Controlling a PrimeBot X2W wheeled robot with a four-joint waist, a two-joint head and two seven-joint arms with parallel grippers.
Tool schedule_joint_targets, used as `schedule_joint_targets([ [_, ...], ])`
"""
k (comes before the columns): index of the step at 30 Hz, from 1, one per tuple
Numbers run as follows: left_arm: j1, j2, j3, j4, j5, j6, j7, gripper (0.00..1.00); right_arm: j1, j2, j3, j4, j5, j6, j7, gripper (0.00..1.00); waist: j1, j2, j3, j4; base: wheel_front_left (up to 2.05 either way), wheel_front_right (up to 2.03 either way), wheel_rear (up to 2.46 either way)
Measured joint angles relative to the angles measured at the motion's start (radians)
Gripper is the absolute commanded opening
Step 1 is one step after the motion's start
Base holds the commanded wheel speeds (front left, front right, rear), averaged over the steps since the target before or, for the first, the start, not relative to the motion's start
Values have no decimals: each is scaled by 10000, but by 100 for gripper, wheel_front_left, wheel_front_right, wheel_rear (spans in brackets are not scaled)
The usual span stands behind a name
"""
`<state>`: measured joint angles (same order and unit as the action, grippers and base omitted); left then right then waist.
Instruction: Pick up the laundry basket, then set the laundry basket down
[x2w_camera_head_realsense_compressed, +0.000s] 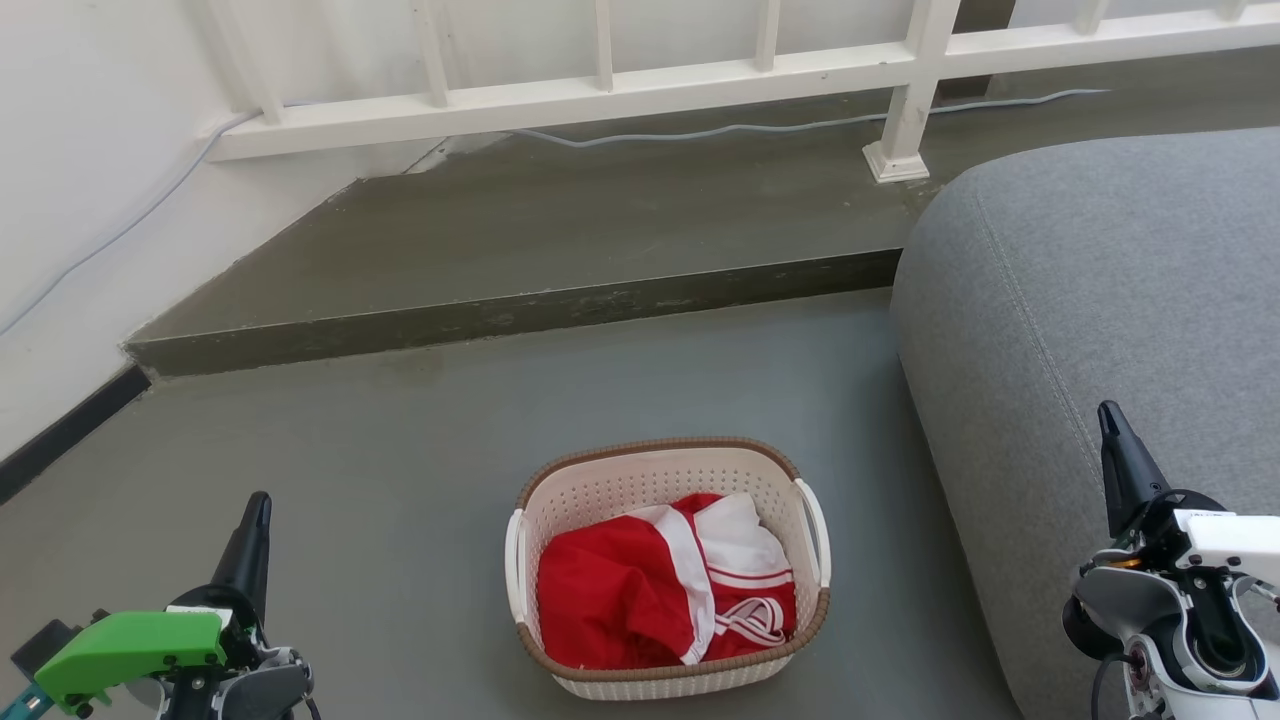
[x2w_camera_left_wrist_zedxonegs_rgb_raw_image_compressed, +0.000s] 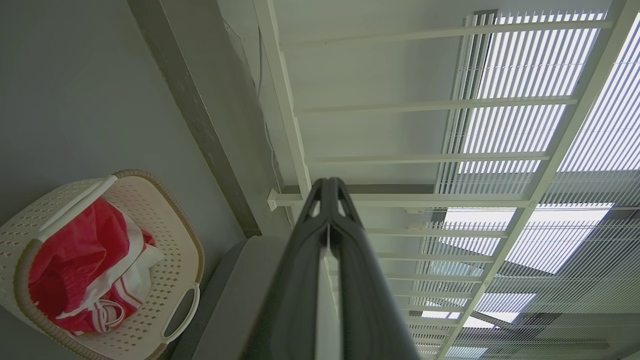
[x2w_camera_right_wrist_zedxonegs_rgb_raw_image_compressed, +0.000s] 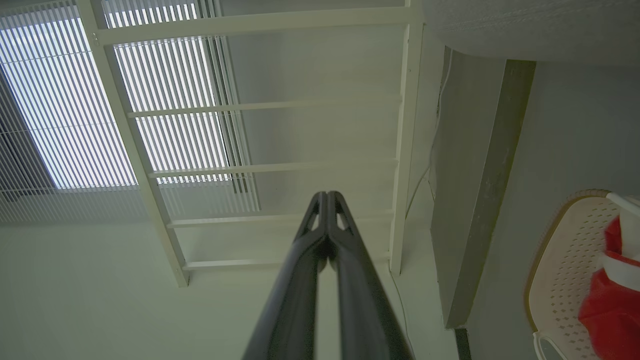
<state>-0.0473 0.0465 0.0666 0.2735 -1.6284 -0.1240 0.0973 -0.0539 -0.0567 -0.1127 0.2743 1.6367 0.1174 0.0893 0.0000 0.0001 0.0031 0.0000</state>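
Laundry basket (x2w_camera_head_realsense_compressed: 650, 478) stood upright on the grey floor (x2w_camera_head_realsense_compressed: 400, 450) in front of me, between my two grippers and touched by neither. A crumpled red and white garment (x2w_camera_head_realsense_compressed: 630, 590) lay inside it, and a white handle (x2w_camera_head_realsense_compressed: 813, 530) showed on each short side. My left gripper (x2w_camera_head_realsense_compressed: 257, 510) hovered low to the left of the basket, well apart from it, its two dark fingers pressed together at the tips with nothing held between them. My right gripper (x2w_camera_head_realsense_compressed: 1110, 420) hung to the right, seen against the edge of the grey sofa (x2w_camera_head_realsense_compressed: 1100, 280). It was likewise closed to the tips and empty. Just right of the basket, the sofa's rounded side came near its right handle, though I could not tell whether they touched. Beyond the basket a raised concrete step (x2w_camera_head_realsense_compressed: 500, 310) crossed the floor, and a white railing (x2w_camera_head_realsense_compressed: 600, 90) ran along the far side with a pale cable (x2w_camera_head_realsense_compressed: 700, 130) lying beneath it.
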Motion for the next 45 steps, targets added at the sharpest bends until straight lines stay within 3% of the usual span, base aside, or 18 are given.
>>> schedule_joint_targets([
  [26, 161, -69, -42, 259, 40, 10, -2, 0, 168, 81, 0, 236, 2, -42, -4, 0, 0, 0, 0, -1, 0, 0, 0],
  [27, 262, -111, -52, 382, 40, 10, -2, 100, 284, 144, 2, 343, 2, -44, -4, 100, 0, 0, -1, -1, 0, 0, 0],
  [45, 478, -253, -380, 234, 255, 12, -527, 100, 570, 274, 186, -15, 10, -44, -238, 100, 0, 0, 29, 1, 0, 0, 0],
])
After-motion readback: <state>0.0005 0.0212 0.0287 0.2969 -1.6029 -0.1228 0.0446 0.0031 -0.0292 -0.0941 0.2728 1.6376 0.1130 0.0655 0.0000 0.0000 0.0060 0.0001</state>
